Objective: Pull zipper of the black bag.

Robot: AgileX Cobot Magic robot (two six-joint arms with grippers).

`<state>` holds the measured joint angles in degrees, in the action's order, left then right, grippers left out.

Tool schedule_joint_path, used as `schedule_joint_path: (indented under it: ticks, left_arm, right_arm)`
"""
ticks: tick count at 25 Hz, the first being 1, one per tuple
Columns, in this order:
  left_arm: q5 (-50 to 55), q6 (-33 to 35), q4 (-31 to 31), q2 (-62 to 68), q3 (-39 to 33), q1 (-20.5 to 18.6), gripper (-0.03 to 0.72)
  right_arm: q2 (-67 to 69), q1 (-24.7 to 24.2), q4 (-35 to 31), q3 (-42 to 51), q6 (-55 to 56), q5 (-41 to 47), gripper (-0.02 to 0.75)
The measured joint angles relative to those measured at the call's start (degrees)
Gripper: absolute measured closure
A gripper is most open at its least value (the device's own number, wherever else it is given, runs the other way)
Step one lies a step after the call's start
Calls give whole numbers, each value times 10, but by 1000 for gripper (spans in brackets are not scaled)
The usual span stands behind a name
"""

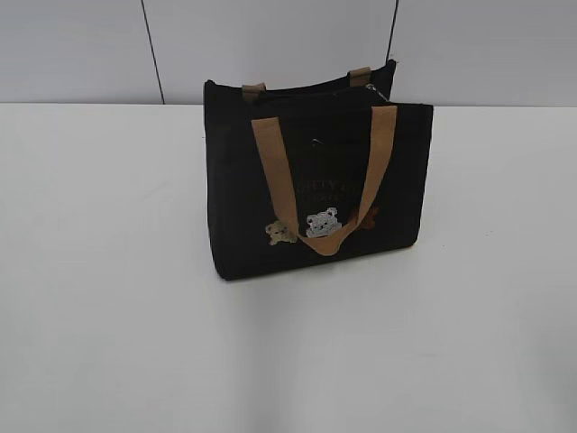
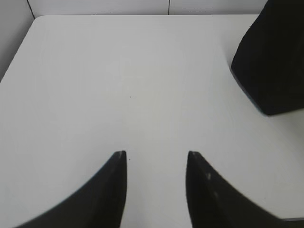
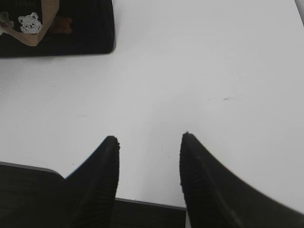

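Observation:
The black bag (image 1: 315,180) stands upright on the white table, its tan handle hanging over the front face above three small bear patches. A small pale spot on the top seam at the right end (image 1: 371,88) may be the zipper; it is too small to be sure. Neither gripper shows in the exterior view. My left gripper (image 2: 156,154) is open and empty over bare table, with the bag's corner (image 2: 270,61) far off to its upper right. My right gripper (image 3: 149,137) is open and empty, with the bag (image 3: 71,28) at the upper left.
The white table (image 1: 99,298) spreads wide around the bag. A grey panelled wall (image 1: 81,45) stands right behind it. The table's near edge (image 3: 147,203) shows under my right gripper, and its far left corner (image 2: 35,19) in the left wrist view.

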<state>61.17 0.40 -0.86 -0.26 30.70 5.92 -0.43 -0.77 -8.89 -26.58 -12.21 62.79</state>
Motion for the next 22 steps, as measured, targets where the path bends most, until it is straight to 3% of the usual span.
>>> schedule_joint_path:
  ticks: [8,16,22]
  left_arm:
    - [0,0,0,0,0,0,377]
    - [0,0,0,0,0,0,377]
    - [0,0,0,0,0,0,377]
  right_arm:
    - [0,0,4,0,2,0,414]
    - [0,0,77,0,45,0,414]
    - [0,0,85,0,52,0,414]
